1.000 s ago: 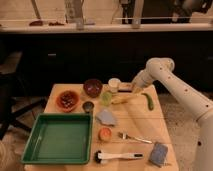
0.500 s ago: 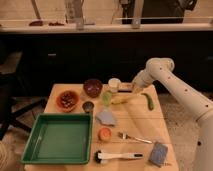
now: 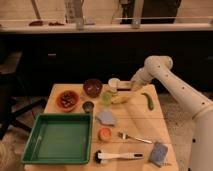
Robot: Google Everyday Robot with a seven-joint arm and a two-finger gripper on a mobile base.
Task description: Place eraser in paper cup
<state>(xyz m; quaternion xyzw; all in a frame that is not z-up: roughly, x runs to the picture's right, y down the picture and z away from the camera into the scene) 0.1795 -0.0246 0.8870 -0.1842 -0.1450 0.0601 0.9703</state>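
Note:
The paper cup (image 3: 114, 84) is short and white and stands upright at the back middle of the wooden table (image 3: 165, 117). My gripper (image 3: 125, 87) is well above the table, right beside the cup on its right, with the white arm (image 3: 160, 70) reaching in from the right. A small tan patch shows at the gripper's tip. I cannot tell if that patch is the eraser. No eraser shows anywhere else on the table.
Near the cup stand a dark red bowl (image 3: 92, 86), a translucent green cup (image 3: 106, 96), a small dark metal cup (image 3: 88, 106) and an orange bowl (image 3: 67, 100). A yellow item (image 3: 120, 99) and a green vegetable (image 3: 148, 100) lie below the gripper. Nearer are a green tray (image 3: 60, 137), fork (image 3: 134, 137), brush (image 3: 117, 156) and blue-grey pad (image 3: 159, 152).

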